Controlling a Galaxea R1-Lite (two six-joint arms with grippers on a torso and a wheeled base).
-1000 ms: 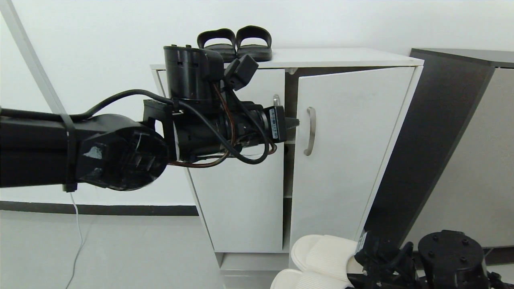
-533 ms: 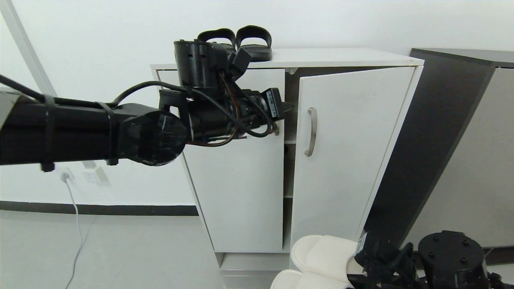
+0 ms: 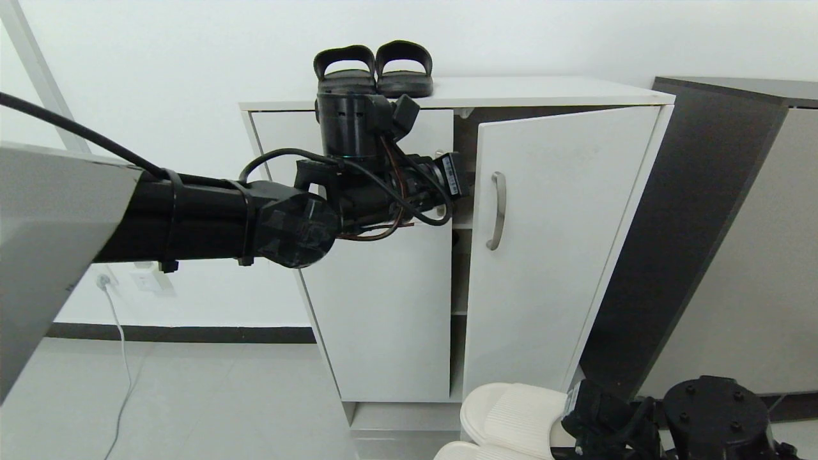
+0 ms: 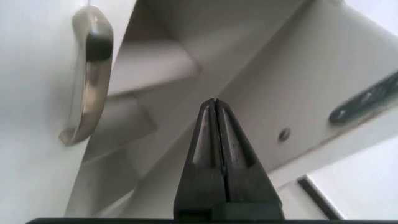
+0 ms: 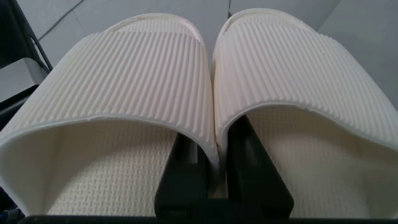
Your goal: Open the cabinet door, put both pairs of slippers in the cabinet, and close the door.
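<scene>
Down low and nearest, the right gripper [image 5: 214,180] has its fingers [image 5: 186,177] clamped on the white slippers [image 5: 205,93]. The pair is pinched by the two inner walls that meet in the middle, soles side by side and ribbed straps up. From the head view the white slippers [image 3: 511,415] hang just in front of the foot of the cabinet [image 3: 543,92], below the right door [image 3: 549,255], with the right gripper [image 3: 575,415] to the right of them.

Up higher, the left arm [image 3: 211,220] stretches across the left door [image 3: 377,306]. The left gripper [image 4: 216,143] has its fingers [image 4: 205,143] pressed flat together, nothing between them. They point into the gap between the two doors, with a door handle [image 4: 87,81] just beside them and a shelf [image 4: 149,68] inside beyond.

The right door stands ajar, its free edge swung out a little from the cabinet front, with a dark slot of interior [image 3: 457,268] showing beside it. Its own long handle [image 3: 495,211] is untouched. The left door looks flush.

On top of the cabinet, the black slippers [image 3: 374,67] sit side by side near the left rear, against the wall [image 3: 160,64].

Farther right, a dark cabinet [image 3: 735,223] stands next to the white one. At the far left, a cable [image 3: 121,383] drops from a wall socket [image 3: 150,281] to the floor [image 3: 192,409].
</scene>
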